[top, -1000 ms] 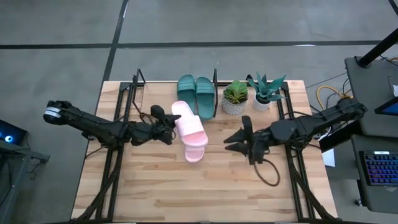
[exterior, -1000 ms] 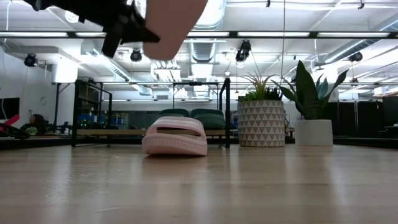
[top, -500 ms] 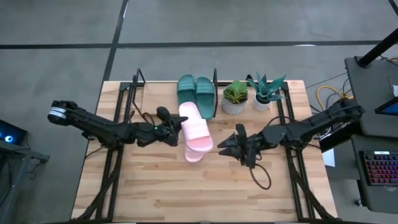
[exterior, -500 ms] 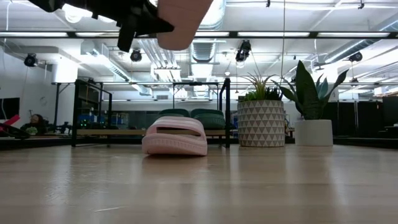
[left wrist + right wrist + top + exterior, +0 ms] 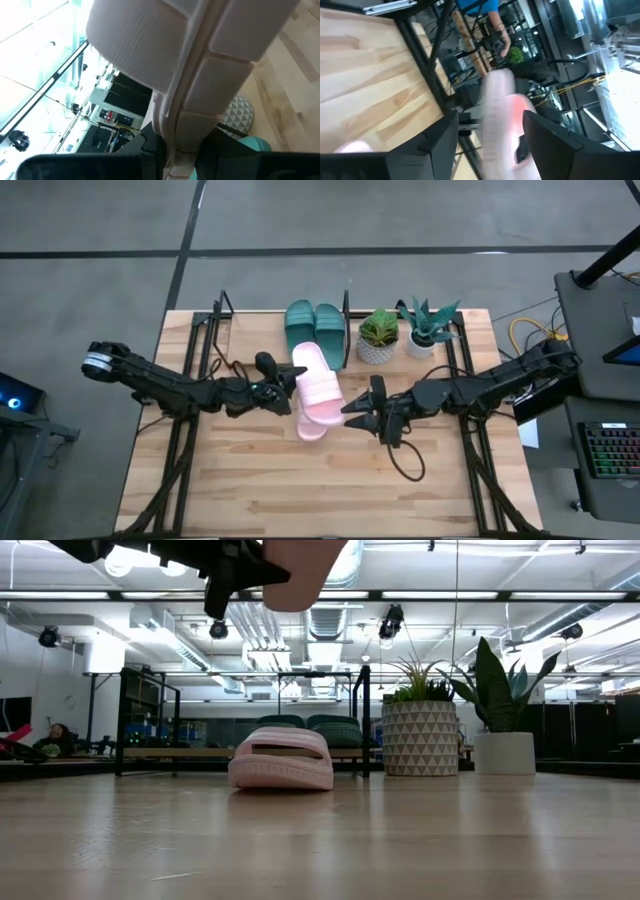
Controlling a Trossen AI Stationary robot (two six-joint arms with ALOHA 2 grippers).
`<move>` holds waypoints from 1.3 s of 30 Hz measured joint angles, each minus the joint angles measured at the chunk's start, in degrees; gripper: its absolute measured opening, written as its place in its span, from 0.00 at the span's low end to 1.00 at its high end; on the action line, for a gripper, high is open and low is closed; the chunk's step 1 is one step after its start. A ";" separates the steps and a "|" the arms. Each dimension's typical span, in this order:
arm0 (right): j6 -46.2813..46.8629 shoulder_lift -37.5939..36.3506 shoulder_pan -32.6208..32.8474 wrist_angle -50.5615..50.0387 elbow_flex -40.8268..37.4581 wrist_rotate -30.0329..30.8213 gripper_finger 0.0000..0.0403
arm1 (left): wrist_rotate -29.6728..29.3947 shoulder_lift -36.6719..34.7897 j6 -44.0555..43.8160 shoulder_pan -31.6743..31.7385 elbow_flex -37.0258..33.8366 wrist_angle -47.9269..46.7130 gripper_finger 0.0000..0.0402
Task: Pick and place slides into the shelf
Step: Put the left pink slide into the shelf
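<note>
Gripping raised pink slide (image 5: pixel 318 387), left pincer (image 5: pixel 282 390), right pincer (image 5: pixel 352 415) agape beside it, potted plants (image 5: pixel 378 336) near.

Wooden table (image 5: pixel 250 480) with shelf (image 5: pixel 345 330), pink slide (image 5: pixel 281 758), two potted plants (image 5: pixel 378 337).

Pale pink slides (image 5: pixel 318 392), teal-green slides (image 5: pixel 316 328), triangle-patterned pot (image 5: pixel 420 738).

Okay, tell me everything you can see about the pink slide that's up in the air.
The raised pink slide is a pale pink rubber sandal with a broad strap, its sole ribbed. The left gripper holds it shut on one edge, lifted clear above the table. The right gripper is open beside its other side, not touching.
</note>
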 joint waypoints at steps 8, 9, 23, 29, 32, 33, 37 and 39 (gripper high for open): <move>0.71 0.63 -0.24 0.57 -0.05 0.21 0.52 | 0.32 0.23 0.03 0.02 0.20 1.18 0.12; 0.70 0.77 -0.25 0.60 -0.04 0.26 0.52 | 0.34 0.23 0.03 0.02 0.16 1.41 0.12; -3.34 5.39 -0.47 7.19 -0.05 0.49 0.37 | 1.92 0.21 -0.04 0.02 0.51 1.33 0.12; -3.95 5.60 -0.61 7.24 -0.05 1.55 0.08 | 1.88 0.21 0.03 0.00 0.47 1.21 0.11; -4.27 5.58 -0.59 7.56 -0.05 2.18 0.08 | 1.87 0.21 -0.41 0.02 0.47 1.27 0.13; -4.27 5.58 -0.59 7.73 -0.05 2.31 0.08 | 1.84 0.21 -0.51 0.02 0.47 1.31 0.16; -4.69 5.56 -0.57 7.65 -0.07 4.68 0.08 | 0.47 0.04 -3.23 0.04 0.57 1.66 0.37; -4.70 5.56 -0.63 7.49 -0.22 7.43 0.08 | -1.89 -0.71 -5.60 -0.08 0.60 1.40 0.47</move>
